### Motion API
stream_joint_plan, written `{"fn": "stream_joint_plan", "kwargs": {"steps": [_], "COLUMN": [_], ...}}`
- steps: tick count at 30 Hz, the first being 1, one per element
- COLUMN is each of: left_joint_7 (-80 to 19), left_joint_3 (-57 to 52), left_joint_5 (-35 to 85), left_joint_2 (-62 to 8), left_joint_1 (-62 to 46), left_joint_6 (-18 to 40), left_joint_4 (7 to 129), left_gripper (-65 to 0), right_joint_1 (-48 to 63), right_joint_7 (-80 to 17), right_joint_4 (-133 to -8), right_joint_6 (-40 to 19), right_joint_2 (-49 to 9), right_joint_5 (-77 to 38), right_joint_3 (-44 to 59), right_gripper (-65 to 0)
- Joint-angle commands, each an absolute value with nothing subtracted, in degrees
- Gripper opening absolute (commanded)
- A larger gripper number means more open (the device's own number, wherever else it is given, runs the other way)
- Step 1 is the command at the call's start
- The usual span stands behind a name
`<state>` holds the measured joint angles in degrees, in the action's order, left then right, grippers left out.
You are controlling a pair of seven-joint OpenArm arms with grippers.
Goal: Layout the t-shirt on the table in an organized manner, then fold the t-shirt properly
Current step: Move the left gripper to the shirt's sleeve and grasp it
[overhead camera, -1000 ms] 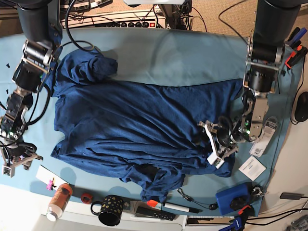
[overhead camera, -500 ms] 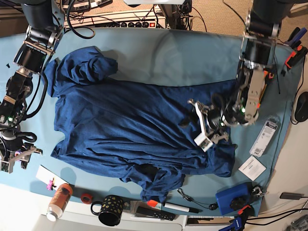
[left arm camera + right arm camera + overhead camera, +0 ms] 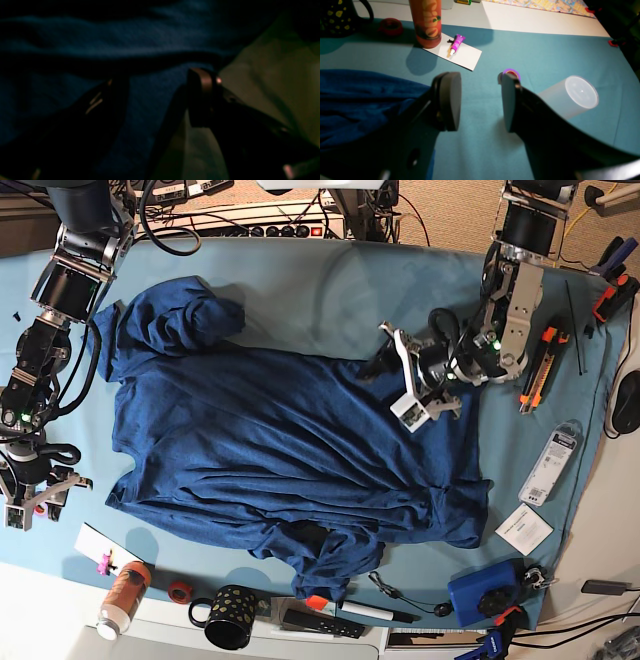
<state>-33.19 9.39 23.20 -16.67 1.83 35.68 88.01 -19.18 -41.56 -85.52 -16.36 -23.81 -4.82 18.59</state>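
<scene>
The dark navy t-shirt [image 3: 280, 440] lies spread and wrinkled on the teal table [image 3: 330, 290], one sleeve bunched at the upper left. My left gripper [image 3: 410, 380] hovers over the shirt's upper right edge. In the dark left wrist view the left gripper [image 3: 155, 85] is open, with shirt fabric [image 3: 140, 35] beneath and between its fingers [image 3: 200, 82]. My right gripper [image 3: 30, 505] sits at the table's left edge, beside the shirt's lower left. In the right wrist view the right gripper [image 3: 480, 100] is open over bare cloth, the t-shirt [image 3: 357, 100] to its left.
A pale plastic cylinder [image 3: 570, 97] and a purple tape ring [image 3: 511, 72] lie by the right gripper. An orange bottle [image 3: 125, 595], black mug [image 3: 230, 615], remote [image 3: 320, 620] and blue box [image 3: 485, 590] line the front edge. An orange cutter [image 3: 540, 370] and a packet [image 3: 550, 460] lie right.
My left arm has swung up from the shirt's lower right corner to its upper right edge, gripper still open. The right gripper has barely moved. The shirt lies much as before.
</scene>
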Motion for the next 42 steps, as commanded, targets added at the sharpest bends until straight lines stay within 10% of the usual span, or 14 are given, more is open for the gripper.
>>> {"fn": "stream_joint_plan", "kwargs": {"steps": [1,42], "left_joint_7": [-31.94,-26.61], "left_joint_3": [9.1,-3.03], "left_joint_5": [24.03,26.04], "left_joint_2": [-16.64,-13.37], "left_joint_1": [2.31,-1.78], "left_joint_6": [35.88,35.44], "left_joint_4": [89.17,92.9], "left_gripper": [-28.5,-28.5], "right_joint_1": [-20.62,-1.63], "right_joint_7": [-39.77,-40.8], "right_joint_4": [-86.7,-99.07], "right_joint_6": [-16.8,-27.73], "right_joint_2": [-25.06,-19.84], "right_joint_5": [-5.17,-13.72], "right_joint_3": [18.74,18.76], "right_gripper": [-38.9,-39.7]}}
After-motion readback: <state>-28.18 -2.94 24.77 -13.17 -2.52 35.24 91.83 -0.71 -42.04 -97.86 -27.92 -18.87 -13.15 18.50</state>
